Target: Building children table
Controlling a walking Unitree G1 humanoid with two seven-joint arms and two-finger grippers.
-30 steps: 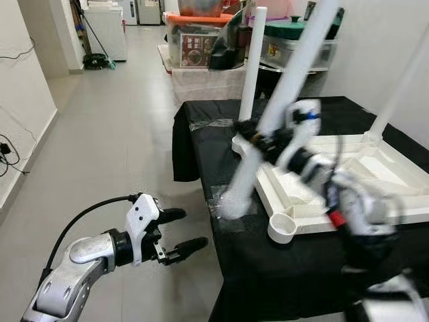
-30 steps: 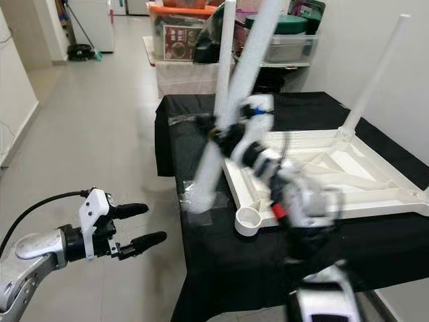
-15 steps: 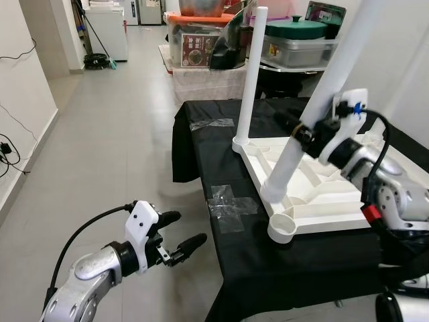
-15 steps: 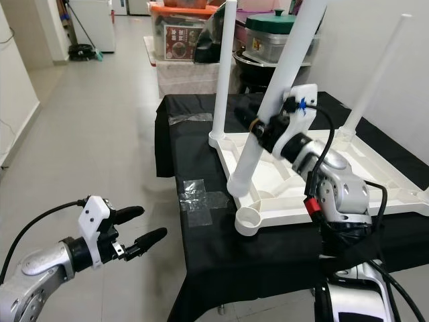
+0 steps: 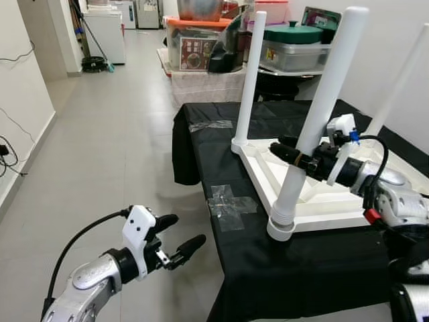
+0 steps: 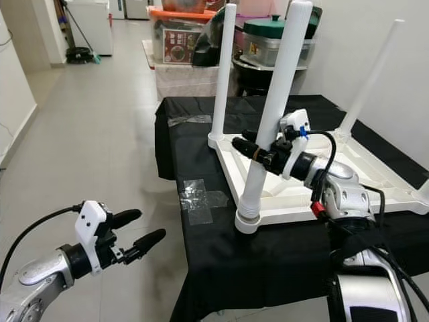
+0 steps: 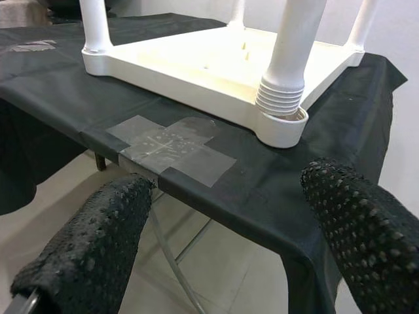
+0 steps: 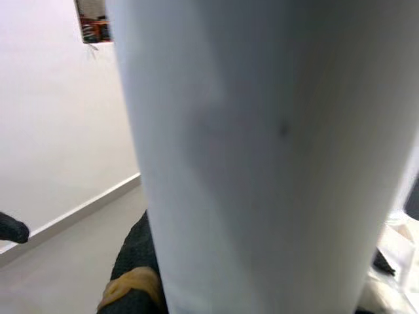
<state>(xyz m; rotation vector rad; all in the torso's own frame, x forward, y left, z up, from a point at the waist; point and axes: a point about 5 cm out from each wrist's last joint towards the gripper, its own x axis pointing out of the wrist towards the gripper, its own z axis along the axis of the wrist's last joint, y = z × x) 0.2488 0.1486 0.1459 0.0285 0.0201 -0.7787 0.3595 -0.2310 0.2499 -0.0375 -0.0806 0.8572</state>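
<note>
— What has changed in the last second?

— The white leg (image 5: pixel 320 117) was swinging tilted over the cloth; now I see it standing nearly upright with its ribbed foot in the near corner socket (image 5: pixel 281 230) of the upturned table top (image 5: pixel 325 201).

— And my right gripper (image 6: pixel 263 152)?

— Its fingers are closed around the leg partway up.

— The left?

— The left gripper (image 5: pixel 179 237) is held above table height beside the black-draped table (image 5: pixel 268 268), fingers spread apart, holding nothing. Two more legs (image 5: pixel 249 80) stand at the far corners.
</note>
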